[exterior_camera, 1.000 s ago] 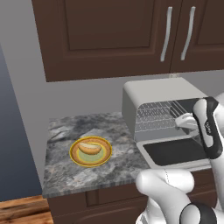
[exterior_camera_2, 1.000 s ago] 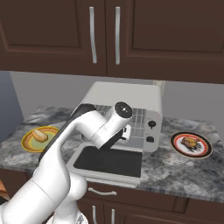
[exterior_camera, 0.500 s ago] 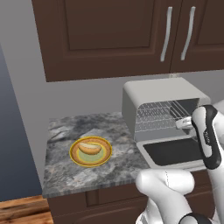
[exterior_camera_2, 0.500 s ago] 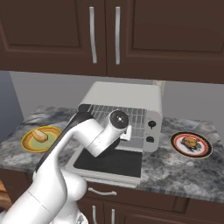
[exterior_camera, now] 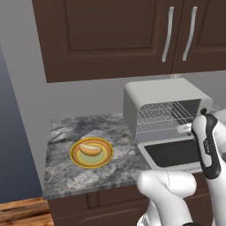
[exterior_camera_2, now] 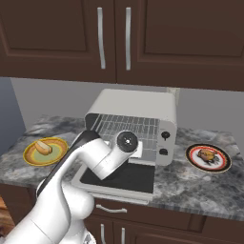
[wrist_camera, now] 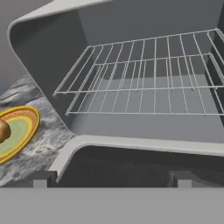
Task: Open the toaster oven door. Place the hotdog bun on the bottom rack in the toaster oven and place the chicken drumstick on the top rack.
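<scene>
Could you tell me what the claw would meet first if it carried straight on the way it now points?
Probably the bottom rack, or the floor beneath it, inside the open toaster oven. The open claw hangs above the lowered toaster oven door; depth is unclear.

The toaster oven (exterior_camera_2: 143, 112), a light-grey box with rounded corners and two dark knobs on its right front panel, stands on the tabletop (exterior_camera: 66, 176); the toaster oven door (exterior_camera_2: 119, 178) lies folded down flat, dark glass facing up; inside, the top rack (wrist_camera: 148, 65) and the bottom rack (wrist_camera: 148, 98) are bare silver wire grids; the hotdog bun (exterior_camera: 90, 150) lies tan on a yellow plate (exterior_camera: 76, 160) left of the oven; the chicken drumstick (exterior_camera_2: 207, 155) rests brown on a red-rimmed plate (exterior_camera_2: 192, 159) to its right.
</scene>
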Controlling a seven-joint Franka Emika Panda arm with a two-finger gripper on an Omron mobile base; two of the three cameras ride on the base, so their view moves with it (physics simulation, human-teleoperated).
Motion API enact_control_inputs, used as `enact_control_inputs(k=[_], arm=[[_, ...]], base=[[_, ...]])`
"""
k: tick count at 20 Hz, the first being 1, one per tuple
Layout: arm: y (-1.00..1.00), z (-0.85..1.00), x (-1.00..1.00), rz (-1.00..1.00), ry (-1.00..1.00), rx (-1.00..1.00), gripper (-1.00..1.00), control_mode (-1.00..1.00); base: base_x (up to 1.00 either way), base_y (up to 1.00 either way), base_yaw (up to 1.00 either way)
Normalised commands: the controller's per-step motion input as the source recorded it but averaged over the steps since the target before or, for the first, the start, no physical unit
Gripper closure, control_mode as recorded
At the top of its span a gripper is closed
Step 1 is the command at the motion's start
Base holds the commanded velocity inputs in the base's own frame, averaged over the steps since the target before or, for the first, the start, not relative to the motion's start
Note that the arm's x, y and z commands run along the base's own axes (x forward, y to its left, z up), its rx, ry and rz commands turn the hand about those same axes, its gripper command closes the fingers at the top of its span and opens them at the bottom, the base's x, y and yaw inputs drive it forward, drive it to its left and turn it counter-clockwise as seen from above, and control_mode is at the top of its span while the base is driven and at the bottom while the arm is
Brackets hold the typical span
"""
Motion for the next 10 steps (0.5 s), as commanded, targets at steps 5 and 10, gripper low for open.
enact_control_inputs(k=[5, 10], arm=[[0.0, -0.03, 0.15, 0.0, 0.01, 0.01, -1.0, -1.0], [0.0, -0.1, 0.27, 0.0, 0.04, 0.0, -1.0, -1.0]], base=[[0.0, 0.0, 0.0], [0.0, 0.0, 0.0]])
